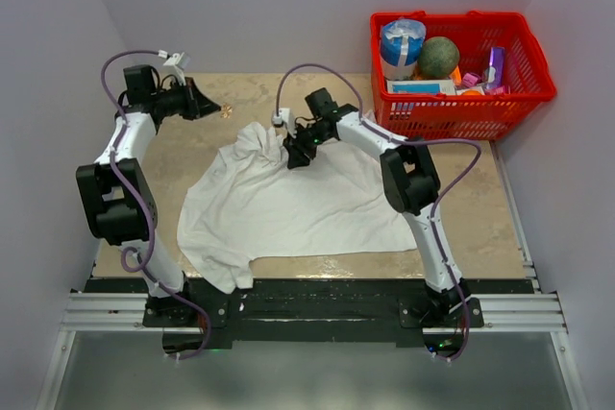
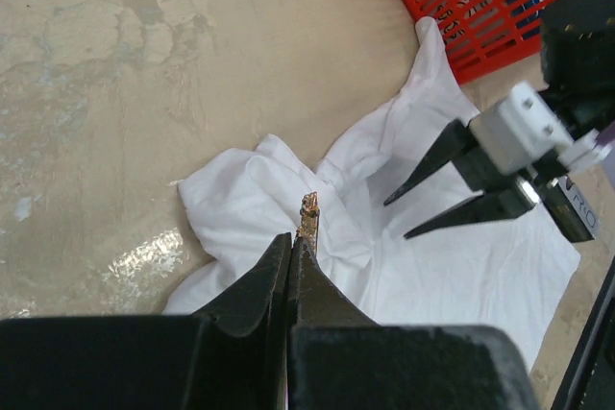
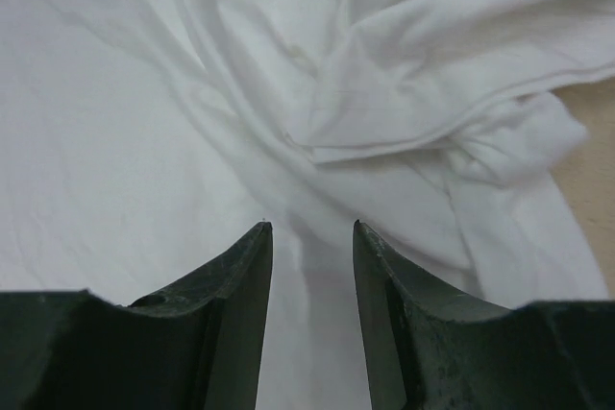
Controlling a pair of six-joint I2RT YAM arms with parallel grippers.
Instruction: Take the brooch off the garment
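The white shirt (image 1: 288, 204) lies wrinkled across the middle of the table, bunched at its far end. My left gripper (image 1: 219, 109) is shut on the tiny gold brooch (image 1: 227, 111), held off the shirt over bare table at the far left. In the left wrist view the brooch (image 2: 309, 213) sticks out of the shut tips of my left gripper (image 2: 292, 240), with the shirt (image 2: 384, 247) behind it. My right gripper (image 1: 296, 156) is open and empty, just above the shirt's bunched part; in its wrist view the right gripper (image 3: 311, 228) hovers over white cloth (image 3: 192, 122).
A red basket (image 1: 524, 93) with several items stands at the far right corner, also in the left wrist view (image 2: 480, 7). The tan tabletop (image 1: 500, 208) shows around the shirt. The black base rail (image 1: 307, 300) runs along the near edge.
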